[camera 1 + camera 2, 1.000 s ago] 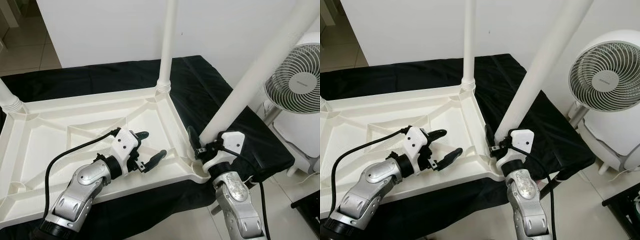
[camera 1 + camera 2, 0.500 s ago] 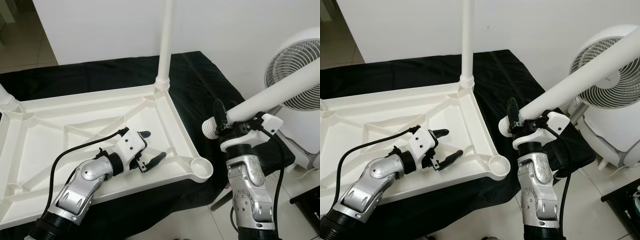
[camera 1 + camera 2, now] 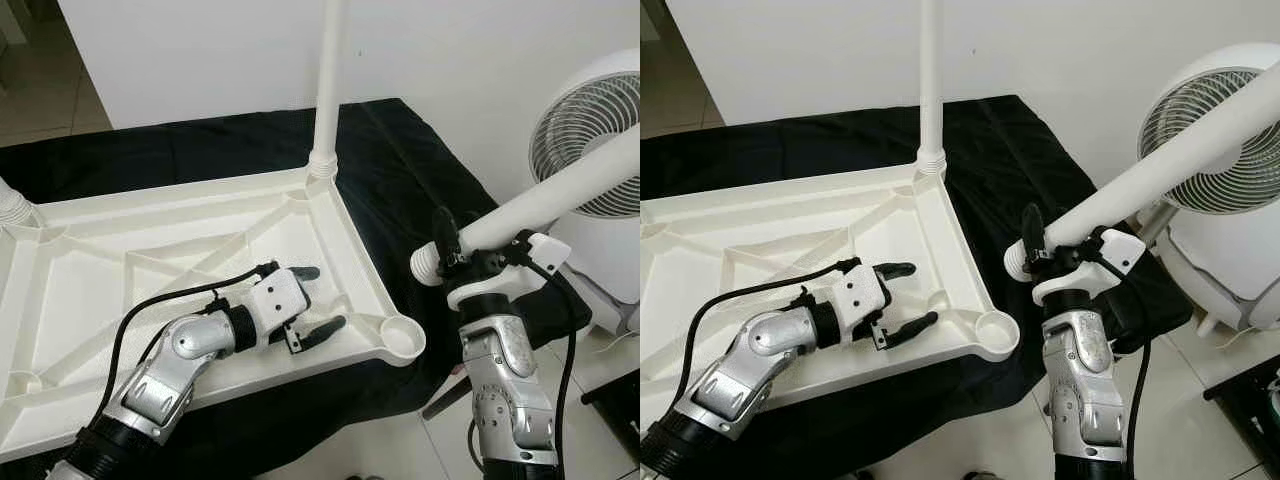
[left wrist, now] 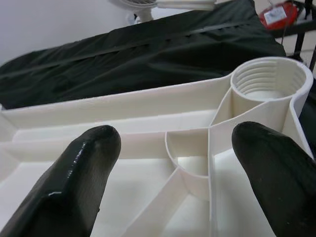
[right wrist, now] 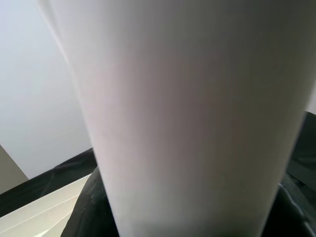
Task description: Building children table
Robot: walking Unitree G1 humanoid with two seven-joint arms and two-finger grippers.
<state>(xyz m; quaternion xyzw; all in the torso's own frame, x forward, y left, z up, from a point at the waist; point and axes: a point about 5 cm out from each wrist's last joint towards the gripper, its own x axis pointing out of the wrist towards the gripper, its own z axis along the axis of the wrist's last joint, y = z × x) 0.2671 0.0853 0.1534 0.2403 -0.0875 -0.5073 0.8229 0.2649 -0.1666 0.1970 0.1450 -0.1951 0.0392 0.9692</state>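
A: Even, bright indoor light in both eye views; the white tabletop (image 3: 150,260) shows only soft shadows along its ribs, with no hard glare.

B: Sharp, too. The black cloth (image 3: 400,180) at upper centre goes nearly featureless.

A: In the left wrist view the black fingers (image 4: 79,182) are blurred up close, one with a small sheen.

B: In the right wrist view the table leg (image 5: 187,123) is a soft, unfocused mass, shaded toward the right.
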